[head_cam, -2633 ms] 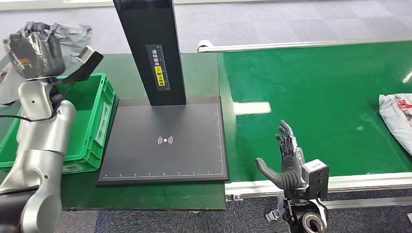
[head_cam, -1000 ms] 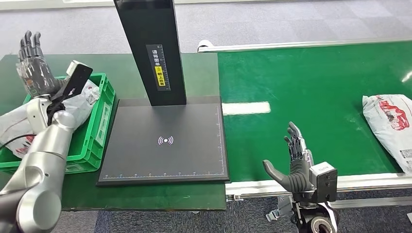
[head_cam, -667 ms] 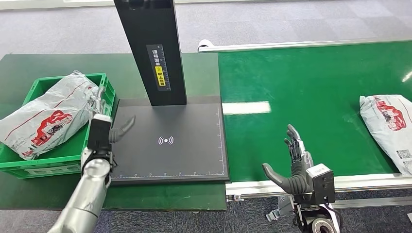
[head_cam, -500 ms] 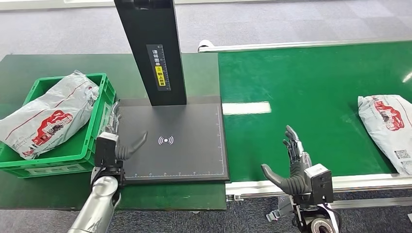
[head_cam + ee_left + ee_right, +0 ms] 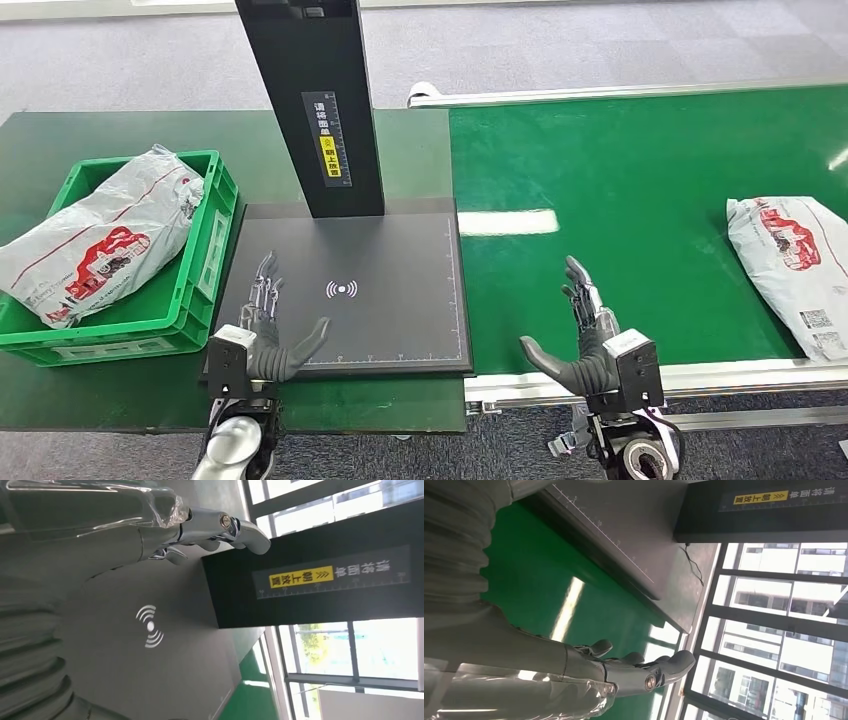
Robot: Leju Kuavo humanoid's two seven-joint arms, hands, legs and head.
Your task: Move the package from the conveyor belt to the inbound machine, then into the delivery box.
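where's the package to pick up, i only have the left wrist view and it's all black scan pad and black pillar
observer: a grey plastic mailer bag with red print lies at the far right of the green conveyor belt, and neither hand touches it.
operator: is the right hand ready for it
observer: the right hand holds nothing, fingers spread, at the belt's near edge, well to the left of that bag.
operator: and the crate
observer: the green plastic crate, left of the black scan pad, holds another grey mailer bag, which sticks up above the rim.
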